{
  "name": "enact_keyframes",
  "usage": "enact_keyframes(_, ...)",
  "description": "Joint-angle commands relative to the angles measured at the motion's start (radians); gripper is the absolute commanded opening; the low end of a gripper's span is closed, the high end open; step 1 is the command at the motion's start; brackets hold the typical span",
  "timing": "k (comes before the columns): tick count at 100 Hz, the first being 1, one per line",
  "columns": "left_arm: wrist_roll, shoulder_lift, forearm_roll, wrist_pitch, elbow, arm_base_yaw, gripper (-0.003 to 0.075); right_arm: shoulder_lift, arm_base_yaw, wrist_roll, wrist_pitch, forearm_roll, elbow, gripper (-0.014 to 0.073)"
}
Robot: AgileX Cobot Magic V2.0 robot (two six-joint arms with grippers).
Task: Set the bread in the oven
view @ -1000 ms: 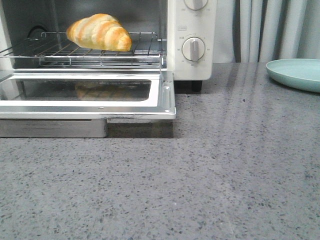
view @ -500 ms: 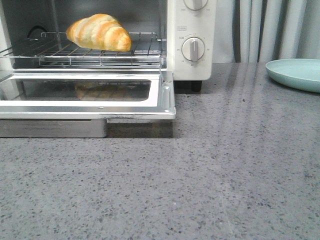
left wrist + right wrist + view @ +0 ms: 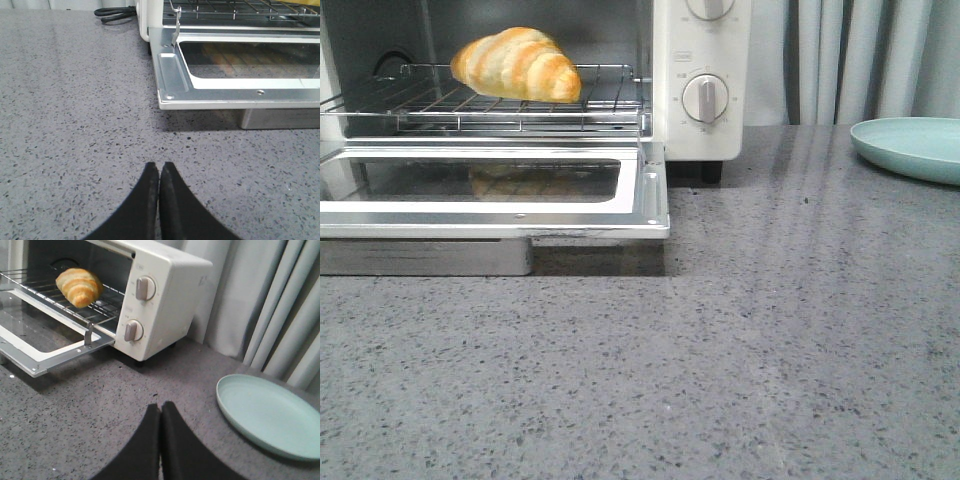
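Observation:
The golden-orange striped bread (image 3: pixel 518 64) lies on the wire rack (image 3: pixel 470 108) inside the cream-white oven (image 3: pixel 700 130). The oven's glass door (image 3: pixel 490 185) hangs open and flat. The bread also shows in the right wrist view (image 3: pixel 79 286). My left gripper (image 3: pixel 159 166) is shut and empty over the grey counter, in front of the door's corner (image 3: pixel 172 92). My right gripper (image 3: pixel 161 406) is shut and empty over the counter, between the oven (image 3: pixel 165 300) and the plate. Neither gripper shows in the front view.
A pale teal plate (image 3: pixel 912 148) sits empty at the right, also in the right wrist view (image 3: pixel 270 415). A metal tray (image 3: pixel 425 256) lies under the open door. Grey curtains (image 3: pixel 860 60) hang behind. A black cable (image 3: pixel 115 13) lies beside the oven.
The front view has shifted very slightly; the bread, oven door and plate stay where they were.

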Motion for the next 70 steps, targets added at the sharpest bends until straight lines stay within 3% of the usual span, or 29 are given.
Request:
enact_keyframes(1,-0.012,-0.03,-0.017,-0.052,0.023,0.002,-0.0021,0.012,-0.11,0.006,-0.171,0.088,0.043,-0.0069)
enact_keyframes(20,-0.012,-0.03,-0.017,-0.052,0.023,0.002,-0.0021,0.012,-0.347,0.006,-0.541,0.231,0.258,-0.0069)
enact_keyframes(32,-0.012,-0.03,-0.017,-0.052,0.023,0.002,-0.0021,0.012,-0.439,0.006,-0.63,0.231,0.359,-0.0069)
enact_keyframes(70,-0.012,-0.03,-0.017,-0.052,0.023,0.002,-0.0021,-0.083,-0.473,0.006,-0.349,0.283,0.367,-0.0069)
